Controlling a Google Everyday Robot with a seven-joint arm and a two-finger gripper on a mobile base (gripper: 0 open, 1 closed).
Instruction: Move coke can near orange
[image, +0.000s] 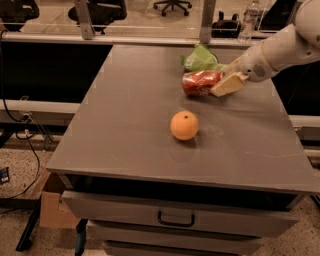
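The coke can (199, 82), red and lying on its side, is held at its right end by my gripper (224, 83), whose cream fingers (227, 85) are shut on it. It sits low over the grey table (125, 125), behind and slightly right of the orange (184, 125). The orange rests near the middle of the table, about one can length in front of the can. My white arm (280, 50) reaches in from the upper right.
A green chip bag (201, 58) lies just behind the can near the table's back edge. A clear water bottle (248, 20) stands beyond the table. Drawers with a black handle (176, 220) are below the front edge.
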